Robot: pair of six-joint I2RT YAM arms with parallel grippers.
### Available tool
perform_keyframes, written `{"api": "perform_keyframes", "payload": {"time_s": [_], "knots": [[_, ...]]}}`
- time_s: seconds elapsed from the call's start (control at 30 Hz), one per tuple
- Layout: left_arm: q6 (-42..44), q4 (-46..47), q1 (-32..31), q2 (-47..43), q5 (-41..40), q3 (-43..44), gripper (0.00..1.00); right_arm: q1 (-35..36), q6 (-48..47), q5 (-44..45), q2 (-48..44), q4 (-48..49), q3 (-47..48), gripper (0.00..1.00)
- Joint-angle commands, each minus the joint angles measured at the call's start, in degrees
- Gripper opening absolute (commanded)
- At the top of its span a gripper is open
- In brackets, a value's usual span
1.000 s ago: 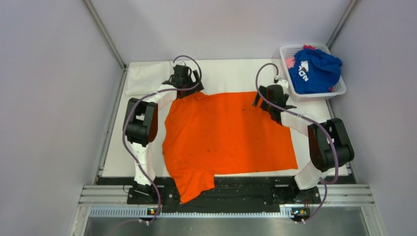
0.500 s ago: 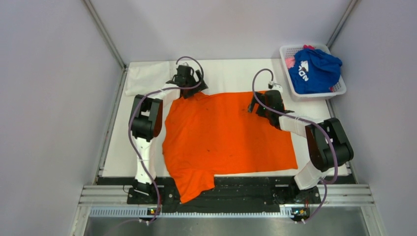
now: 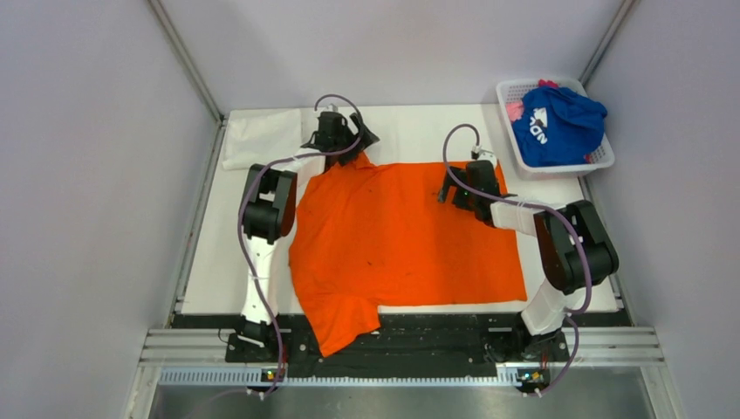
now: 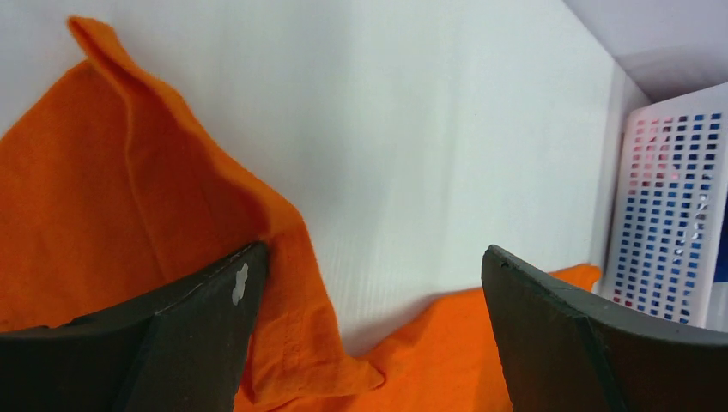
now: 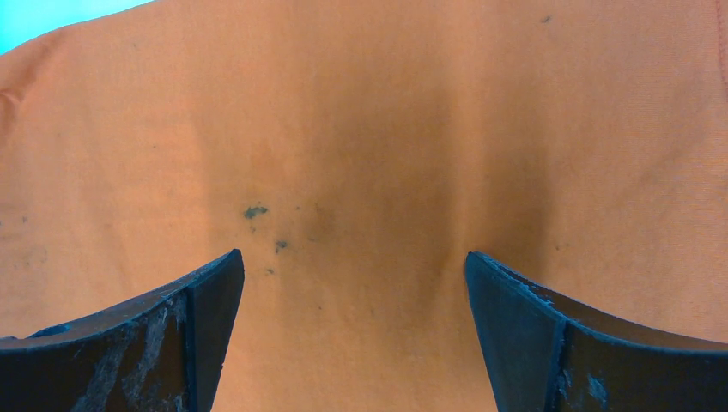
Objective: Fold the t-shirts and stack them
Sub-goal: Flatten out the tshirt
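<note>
An orange t-shirt (image 3: 406, 236) is spread flat across the table (image 3: 410, 122), with the left gripper (image 3: 345, 138) at eleven o'clock and the right gripper (image 3: 458, 185) at one o'clock, both released and empty; the first fold is judged pending, calling for far-corner grasps.

The orange t-shirt (image 5: 360, 129) is soft matt cloth, flecked with dark specks. My right fingers (image 5: 172, 343) are matt black plastic, scuffed whitish. The table (image 4: 446, 129) is smooth, matt white; the basket (image 4: 678, 215) perforated white plastic.
</note>
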Motion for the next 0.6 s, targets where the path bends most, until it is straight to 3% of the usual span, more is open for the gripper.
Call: {"api": "perform_keyframes", "payload": {"time_s": [0.0,0.37,0.47,0.57], "knots": [[-6.7,7.6,0.1,2.7,0.7,5.4,0.99,0.2,-0.6,-0.6,1.4,0.1,2.0,0.99],[-9.6,4.2,-0.3,17.4,2.3,28.6,0.99,0.2,-1.3,0.4,1.7,-1.1,2.5,0.99],[-4.4,1.3,-0.3,13.1,-0.3,27.1,0.99,0.2,-1.3,0.2,1.7,-1.0,2.5,0.99],[0.9,1.4,-0.4,4.8,-3.8,19.4,0.99,0.2,-1.5,0.4,1.8,-1.1,2.5,0.99]]}}
